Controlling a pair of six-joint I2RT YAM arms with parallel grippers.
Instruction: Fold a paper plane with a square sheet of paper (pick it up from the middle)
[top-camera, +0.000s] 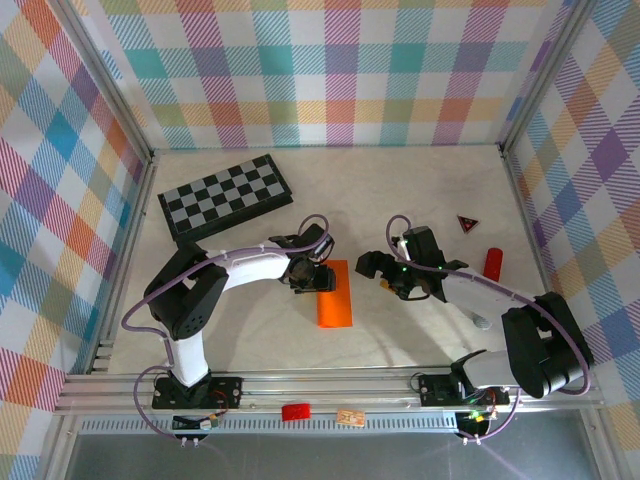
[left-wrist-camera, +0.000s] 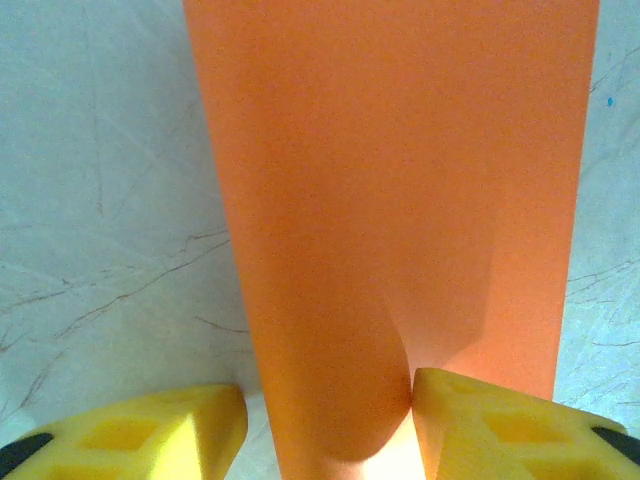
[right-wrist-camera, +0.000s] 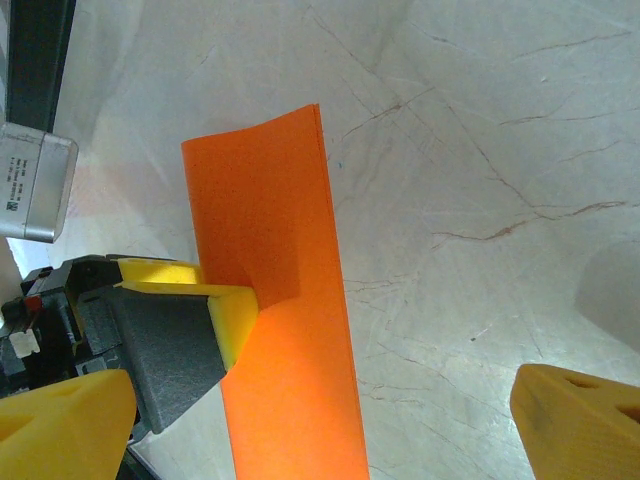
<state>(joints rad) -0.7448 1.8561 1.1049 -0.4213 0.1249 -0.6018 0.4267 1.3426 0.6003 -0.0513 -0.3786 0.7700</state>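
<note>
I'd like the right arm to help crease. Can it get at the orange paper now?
Probably yes: the right gripper stands open beside the paper, bare table between them; the left gripper sits at the paper's far edge.

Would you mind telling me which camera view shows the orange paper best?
The top external view: the orange paper shows almost whole, a narrow rectangle on the table. The left wrist view gives a close-up cropped at top and bottom; the right wrist view cuts off its lower end.
</note>
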